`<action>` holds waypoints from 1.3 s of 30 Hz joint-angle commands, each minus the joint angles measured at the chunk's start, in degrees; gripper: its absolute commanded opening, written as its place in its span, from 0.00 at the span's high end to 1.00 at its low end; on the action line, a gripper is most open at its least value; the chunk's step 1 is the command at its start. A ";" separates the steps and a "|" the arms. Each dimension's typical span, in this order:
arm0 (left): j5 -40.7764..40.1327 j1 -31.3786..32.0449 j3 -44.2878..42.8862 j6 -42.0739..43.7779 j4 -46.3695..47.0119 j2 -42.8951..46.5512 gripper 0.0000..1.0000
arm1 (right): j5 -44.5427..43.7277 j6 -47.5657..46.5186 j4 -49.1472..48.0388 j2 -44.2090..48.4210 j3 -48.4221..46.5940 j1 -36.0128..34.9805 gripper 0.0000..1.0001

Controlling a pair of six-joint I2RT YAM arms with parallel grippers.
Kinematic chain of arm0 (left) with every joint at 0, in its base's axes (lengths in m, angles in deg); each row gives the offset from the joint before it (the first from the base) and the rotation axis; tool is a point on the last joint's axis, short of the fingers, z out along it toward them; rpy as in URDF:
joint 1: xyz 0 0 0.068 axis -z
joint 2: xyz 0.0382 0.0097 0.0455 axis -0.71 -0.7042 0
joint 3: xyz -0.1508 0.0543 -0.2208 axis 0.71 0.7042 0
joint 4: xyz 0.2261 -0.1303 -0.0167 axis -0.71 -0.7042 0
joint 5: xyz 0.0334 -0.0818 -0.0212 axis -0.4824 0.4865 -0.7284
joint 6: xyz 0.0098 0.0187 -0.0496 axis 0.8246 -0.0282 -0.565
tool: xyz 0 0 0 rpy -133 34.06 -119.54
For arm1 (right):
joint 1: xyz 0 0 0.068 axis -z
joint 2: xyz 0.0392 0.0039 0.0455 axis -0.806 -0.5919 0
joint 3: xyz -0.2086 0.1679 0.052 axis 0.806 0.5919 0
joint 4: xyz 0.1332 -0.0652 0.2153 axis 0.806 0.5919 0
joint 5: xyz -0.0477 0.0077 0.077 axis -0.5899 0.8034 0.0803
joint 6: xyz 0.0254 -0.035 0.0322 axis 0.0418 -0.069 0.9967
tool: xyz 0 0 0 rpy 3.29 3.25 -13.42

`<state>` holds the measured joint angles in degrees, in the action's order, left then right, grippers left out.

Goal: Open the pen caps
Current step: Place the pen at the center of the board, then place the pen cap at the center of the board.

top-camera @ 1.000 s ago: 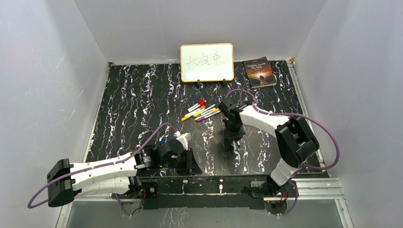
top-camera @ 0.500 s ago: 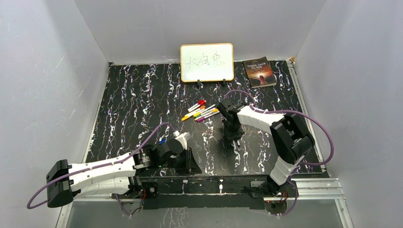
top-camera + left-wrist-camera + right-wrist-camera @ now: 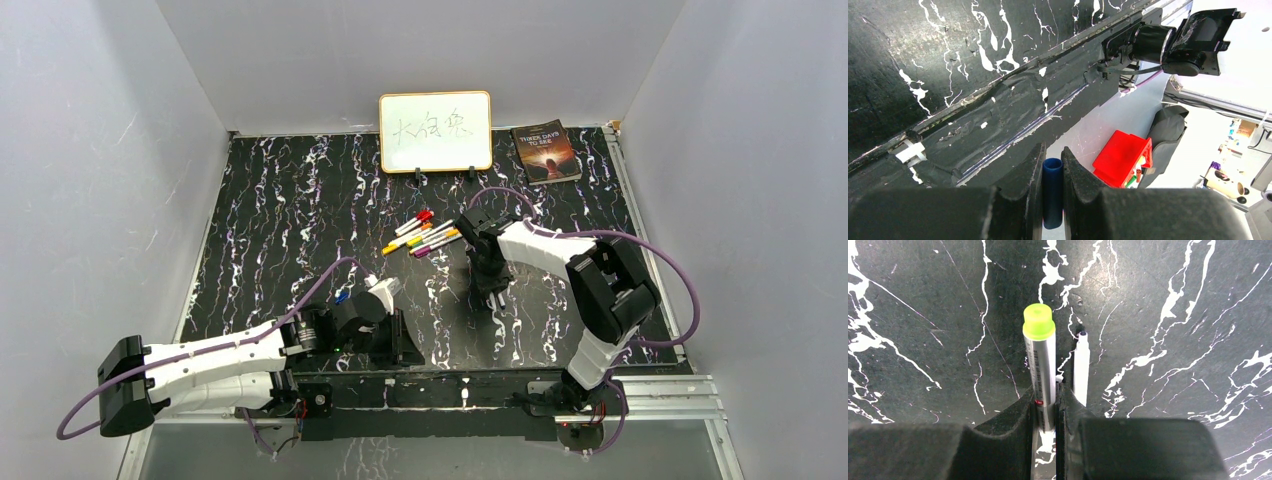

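My left gripper [image 3: 1053, 152] is shut on a short dark-blue pen cap [image 3: 1052, 190], held out past the table's near edge; from above this gripper [image 3: 405, 345] sits low at the front. Between the shut fingers of my right gripper [image 3: 1047, 395] is a white pen [image 3: 1044, 370] with its cap already off and its yellow-green tail end showing, held just above the table. An uncapped white pen [image 3: 1081, 370] with a dark tip lies right beside it. From above, the right gripper [image 3: 492, 298] points down at mid-table. Several capped pens [image 3: 425, 235] lie in a cluster behind it.
A small whiteboard [image 3: 435, 132] stands at the back centre, with a book [image 3: 546, 152] lying to its right. White walls close in the black marbled table [image 3: 280, 200] on three sides. A red bin [image 3: 1122, 157] sits on the floor beyond the near edge.
The right arm has shifted slightly left and back, with the pen still in its fingers. The left arm has barely moved.
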<state>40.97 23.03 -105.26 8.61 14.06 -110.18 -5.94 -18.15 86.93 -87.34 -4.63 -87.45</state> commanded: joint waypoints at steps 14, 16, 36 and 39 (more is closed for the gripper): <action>-1.19 0.28 -3.02 0.27 -1.95 0.04 1.00 | -2.37 -0.87 -1.29 -0.12 -3.34 0.08 0.75; -2.07 0.24 -3.93 0.47 -3.92 0.19 1.00 | -2.18 -0.80 -1.13 0.26 -3.49 0.07 0.75; -11.10 -19.16 -20.90 24.05 -36.09 -15.91 0.94 | 6.93 2.43 1.98 14.06 -8.55 -0.01 0.65; -11.34 -23.40 -22.19 28.40 -36.87 -19.64 0.95 | 7.44 2.59 2.55 15.63 -8.76 -0.08 0.65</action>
<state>29.21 3.97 -124.17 28.52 -19.17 -126.99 -0.21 -16.53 88.72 -74.71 -10.84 -87.45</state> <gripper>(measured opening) 0.124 0.348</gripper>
